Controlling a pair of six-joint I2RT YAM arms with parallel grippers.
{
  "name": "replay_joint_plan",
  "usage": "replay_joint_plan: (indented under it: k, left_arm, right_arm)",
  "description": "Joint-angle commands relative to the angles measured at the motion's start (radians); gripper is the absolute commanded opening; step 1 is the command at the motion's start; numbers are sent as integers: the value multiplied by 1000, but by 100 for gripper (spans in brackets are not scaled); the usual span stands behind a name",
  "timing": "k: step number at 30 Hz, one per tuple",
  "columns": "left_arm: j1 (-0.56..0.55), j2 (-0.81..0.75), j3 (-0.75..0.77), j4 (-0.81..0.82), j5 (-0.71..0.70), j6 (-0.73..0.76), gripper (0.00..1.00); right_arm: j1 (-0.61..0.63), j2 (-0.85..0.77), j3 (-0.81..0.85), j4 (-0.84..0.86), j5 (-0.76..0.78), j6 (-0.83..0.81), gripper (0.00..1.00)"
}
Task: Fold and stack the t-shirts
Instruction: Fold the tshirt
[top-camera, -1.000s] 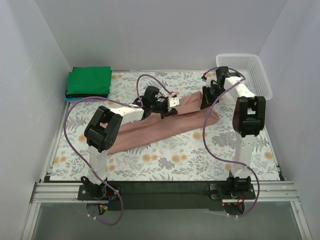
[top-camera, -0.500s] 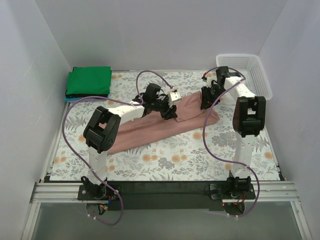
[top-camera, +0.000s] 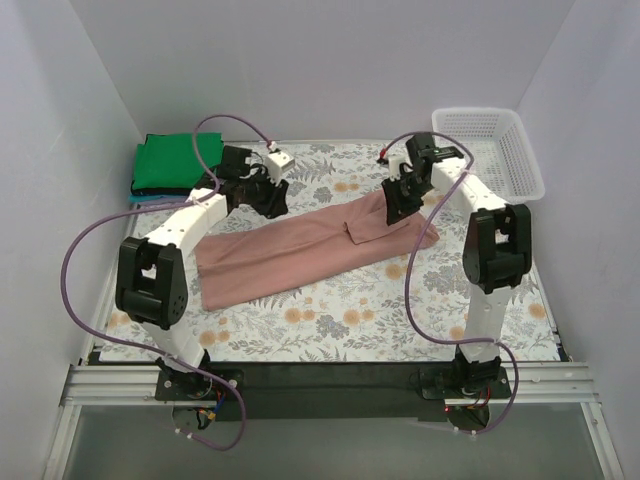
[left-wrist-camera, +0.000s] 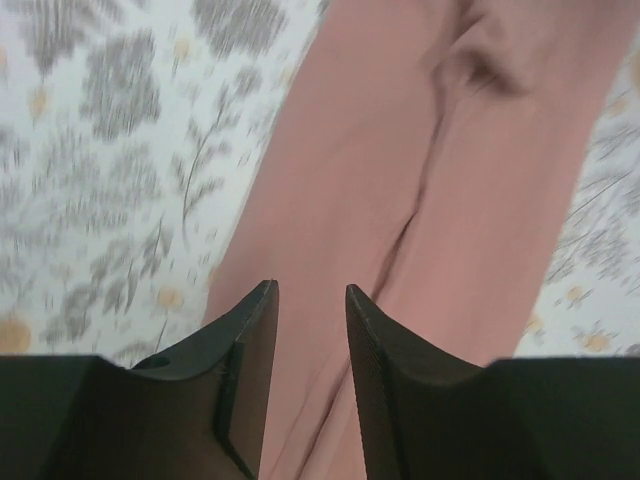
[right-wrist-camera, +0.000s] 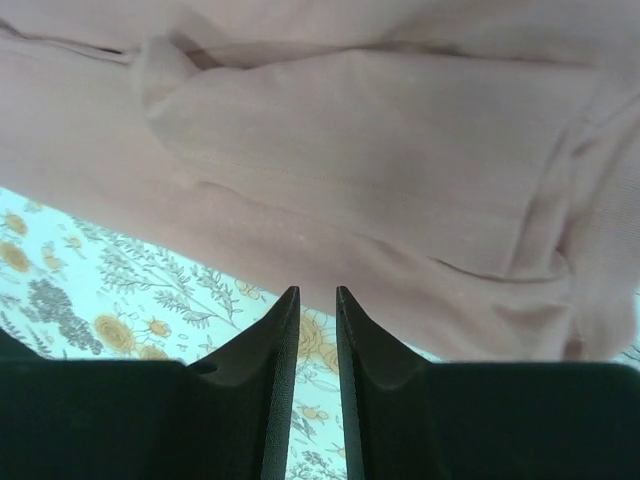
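Note:
A dusty pink-brown t-shirt lies folded lengthwise in a long strip across the floral cloth, a small flap turned up near its middle. My left gripper hovers over the strip's far edge, open and empty; in the left wrist view its tips frame the pink cloth below. Above the strip's right end my right gripper stands with a narrow gap and nothing in it. In the right wrist view it is at the shirt's edge. A bright green folded t-shirt tops a small stack at the back left.
A white mesh basket stands in the back right corner. The floral table cloth covers the table, with white walls on three sides. Purple cables loop off both arms.
Both grippers have opened and let go of the pink-brown shirt. The left arm has swung back and to the left, the right has pulled back slightly. The shirt is still rumpled on the right.

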Motion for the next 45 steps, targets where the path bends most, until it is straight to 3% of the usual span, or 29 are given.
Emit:
replay_joint_plan:
  k: [1,13,18,21,24,25,28,34,40,45]
  left_arm:
    - [70,17,-57,-184,-98,92,31]
    - [138,32,-298,-176,-305,288,26]
    - [135,-15,-424,-205,-292,330,26]
    - [106,-86,-471,-274,-215,365,26]
    - [-17,-217,-542,-316,-207,400,27]
    - [-114,-247,-573,-313,-215,397,27]
    - [-273,-304,-565,-317,-203,330,27]
    - [-391,-244,-421,-391,-76,219,28]
    - [-424,-244,-317,-380,-83,161,29]
    - [-393,-261,-295,-353,-181,168,29]
  right_arm:
    - [32,63,-25,4,84,-2,27]
    - [52,343,215,15,159,16,27]
    - [53,478,401,9,141,44,26]
    - [74,563,551,13,144,47,28]
    - [111,642,689,44,137,39,29]
    - [121,650,700,65,147,33,31]
    - [147,594,651,180,188,26,34]
    - [133,350,519,269,219,-13,37]
    - [127,125,328,282,197,-11,39]
    - [139,54,183,262,60,117,39]
